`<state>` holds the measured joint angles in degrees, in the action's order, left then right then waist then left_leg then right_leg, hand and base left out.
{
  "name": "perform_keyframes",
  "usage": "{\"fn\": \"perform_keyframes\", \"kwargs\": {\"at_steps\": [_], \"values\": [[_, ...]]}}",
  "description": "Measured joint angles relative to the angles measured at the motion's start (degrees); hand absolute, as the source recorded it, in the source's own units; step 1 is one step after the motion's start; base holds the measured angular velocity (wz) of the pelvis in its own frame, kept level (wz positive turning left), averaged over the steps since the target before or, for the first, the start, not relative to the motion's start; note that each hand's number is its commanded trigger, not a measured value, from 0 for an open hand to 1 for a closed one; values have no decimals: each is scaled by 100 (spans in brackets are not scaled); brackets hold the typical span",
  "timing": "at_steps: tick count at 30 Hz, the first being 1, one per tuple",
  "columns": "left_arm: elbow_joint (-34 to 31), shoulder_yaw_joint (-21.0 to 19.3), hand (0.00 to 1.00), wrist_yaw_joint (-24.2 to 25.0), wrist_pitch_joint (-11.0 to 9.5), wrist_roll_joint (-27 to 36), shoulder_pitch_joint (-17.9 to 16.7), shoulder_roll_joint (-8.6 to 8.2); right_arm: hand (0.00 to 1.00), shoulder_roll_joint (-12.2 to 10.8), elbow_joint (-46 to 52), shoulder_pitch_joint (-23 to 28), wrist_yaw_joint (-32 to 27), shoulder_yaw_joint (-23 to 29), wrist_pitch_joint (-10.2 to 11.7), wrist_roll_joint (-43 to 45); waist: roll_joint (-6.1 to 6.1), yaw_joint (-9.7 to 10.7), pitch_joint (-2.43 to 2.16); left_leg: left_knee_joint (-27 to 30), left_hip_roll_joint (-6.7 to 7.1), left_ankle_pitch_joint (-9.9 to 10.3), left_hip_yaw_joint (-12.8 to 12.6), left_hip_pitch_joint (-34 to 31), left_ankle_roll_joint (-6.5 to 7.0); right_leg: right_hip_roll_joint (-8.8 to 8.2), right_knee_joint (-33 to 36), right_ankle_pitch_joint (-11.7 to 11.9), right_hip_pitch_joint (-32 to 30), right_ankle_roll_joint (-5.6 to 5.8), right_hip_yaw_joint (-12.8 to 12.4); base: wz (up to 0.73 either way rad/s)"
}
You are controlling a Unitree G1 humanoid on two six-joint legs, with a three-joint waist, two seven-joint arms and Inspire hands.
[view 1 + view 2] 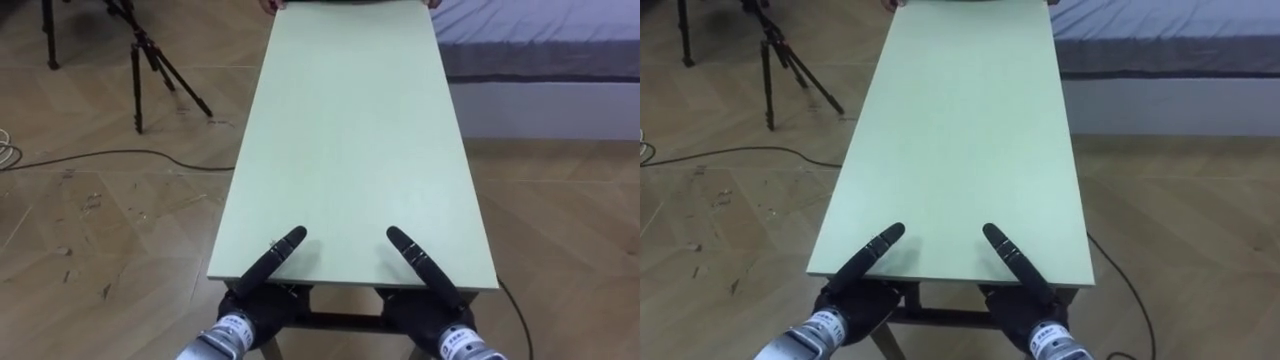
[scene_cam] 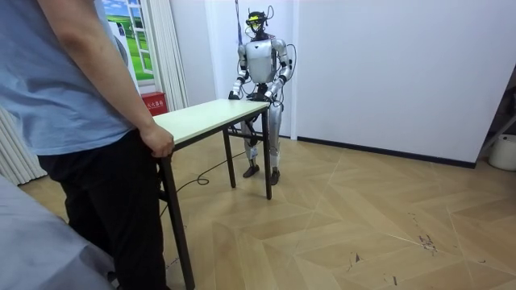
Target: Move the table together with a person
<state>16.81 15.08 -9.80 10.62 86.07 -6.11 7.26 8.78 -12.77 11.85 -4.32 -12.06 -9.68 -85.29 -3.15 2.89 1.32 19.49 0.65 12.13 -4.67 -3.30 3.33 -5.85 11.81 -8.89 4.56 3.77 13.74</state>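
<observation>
Left hand (image 1: 272,258): one part is laid straight along the top of the table (image 1: 350,130), angled in toward the middle; the rest is tucked beneath the near short edge. Whether it is clamped on the board cannot be told. Right hand (image 1: 420,262): the same is noted in mirror form, one part flat on top, the remainder hidden below the edge, so its state also cannot be told. Both hands are set on the same near short edge, left of centre and right of centre, well apart from one another and equally near the board; neither arm is favoured. From the hands the table lies straight ahead: its long axis runs from near to far, directly away from the robot, with the pale top bare. At the far short end the person (image 2: 72,97) is seen standing, a hand (image 2: 157,141) closed over the corner of the board. In the room view the top is seen level between the two holders; whether the legs are off the floor cannot be told. Outward of the table, a bed (image 1: 540,40) is recorded at the far right, close beside the far right corner, and a tripod (image 1: 150,55) at the far left, well apart from the left edge. Judgement: any carry is expected to run along the long axis or to swing the far end, and the bed side is judged the tighter one.
</observation>
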Motion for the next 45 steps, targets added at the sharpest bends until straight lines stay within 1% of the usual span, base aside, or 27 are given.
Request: {"fn": "perform_keyframes", "kwargs": {"at_steps": [3,5,6,9,11,12,13,14,15,16,17,18,20,21,23,25,27,28,30,34,45], "values": [[-43,-64,0,-158,-1,124,-1,-52,0,-19,3,0,-25,4,2,1,-11,-1,-6,-10,0,0,-4,4,-1,-1,-1,-6,-3,3,-13,0],[-118,-158,0,-332,-19,210,-5,-133,0,-33,24,0,-25,6,4,0,-11,-5,-6,-9,2,-5,-4,-20,-3,-3,14,-7,-39,2,-18,0],[-132,-175,0,-362,-24,213,-6,-146,0,-38,27,0,-25,6,4,-8,-10,-5,-6,-10,2,-6,-4,-28,-3,-3,16,-7,-49,2,-18,0],[-161,-178,0,-449,-138,245,-7,-201,0,-78,43,-1,-47,16,8,-128,-9,5,-6,-15,6,-14,5,-49,-5,-3,14,-7,-71,2,-14,0],[-176,-178,0,-481,-240,453,-7,-228,0,-134,54,-1,-72,46,13,-278,-8,16,-6,-15,4,-19,2,-75,-6,-2,10,-6,-99,2,-15,0],[-179,-179,0,-482,-250,454,-7,-232,0,-147,55,-2,-78,50,19,-295,-8,17,-6,-15,4,-20,2,-85,-6,-2,12,-6,-112,2,-18,0],[-201,-180,56,-483,-260,454,-7,-232,11,-162,72,-3,-85,53,33,-361,-7,16,-8,-14,4,-26,-1,-115,-4,-3,26,-6,-150,1,-24,0],[-221,-180,63,-487,-269,455,-7,-234,33,-170,80,-3,-86,55,44,-455,-4,11,-6,-13,5,-31,-2,-136,-3,-4,42,-6,-172,1,-25,0],[-222,-180,75,-486,-276,463,-7,-239,56,-175,80,-3,-88,54,51,-475,-2,7,-4,-12,5,-31,-2,-136,-3,-4,45,-6,-172,1,-25,0],[-221,-180,100,-487,-308,551,-7,-248,83,-193,81,-3,-98,54,64,-497,0,6,-4,-12,4,-31,-3,-134,-3,-5,51,-6,-172,1,-27,0],[-221,-184,100,-487,-352,673,-7,-262,100,-230,80,-3,-130,54,87,-508,3,6,-1,-12,4,-32,-4,-133,-4,-5,57,-8,-173,-1,-28,0],[-221,-197,100,-487,-367,711,-7,-275,100,-256,80,-3,-161,54,105,-512,7,6,2,-12,4,-32,-5,-130,-5,-6,63,-9,-173,-2,-30,0],[-220,-269,100,-487,-385,822,-7,-345,100,-311,81,-3,-205,54,209,-535,25,-9,14,-11,3,-32,-9,-121,-5,-8,84,-20,-173,-7,-38,0],[-219,-328,100,-487,-417,833,-12,-411,100,-371,77,-20,-216,149,394,-596,35,-24,20,-11,3,-32,-13,-120,-5,-7,83,-20,-176,-7,-45,0],[-220,-346,100,-485,-469,839,-16,-479,100,-507,65,-20,-249,228,575,-774,37,-29,23,-15,4,-32,-14,-128,-5,-8,72,-20,-185,-6,-43,0],[-220,-360,100,-485,-472,840,-16,-479,100,-570,65,-19,-253,226,641,-825,37,-31,23,-19,4,-32,-16,-127,-5,-8,73,-20,-188,-6,-45,0],[-221,-361,100,-472,-472,839,-16,-524,100,-577,68,-20,-379,218,711,-814,40,-67,23,-22,5,-32,-17,-131,-5,-8,74,-20,-193,-6,-48,0],[-219,-361,100,-481,-472,833,-13,-541,100,-586,71,-41,-473,213,752,-728,61,-93,17,-24,4,-32,-19,-138,-5,-8,77,-20,-205,-7,-55,0],[-219,-361,100,-494,-472,826,-13,-553,100,-608,75,-43,-486,213,782,-632,87,-91,16,-24,3,-32,-30,-168,-5,-6,83,-19,-247,-8,-74,-4],[-219,-363,100,-499,-487,724,-12,-553,100,-637,105,-46,-486,211,792,-589,92,-92,13,-24,8,-27,-46,-197,1,-8,83,-13,-285,-4,-113,-1],[-217,-362,100,-499,-559,547,-12,-626,100,-675,106,-46,-490,209,852,-532,82,-99,14,-27,5,-28,-46,-208,0,-4,83,-12,-288,-5,-109,0]]}}
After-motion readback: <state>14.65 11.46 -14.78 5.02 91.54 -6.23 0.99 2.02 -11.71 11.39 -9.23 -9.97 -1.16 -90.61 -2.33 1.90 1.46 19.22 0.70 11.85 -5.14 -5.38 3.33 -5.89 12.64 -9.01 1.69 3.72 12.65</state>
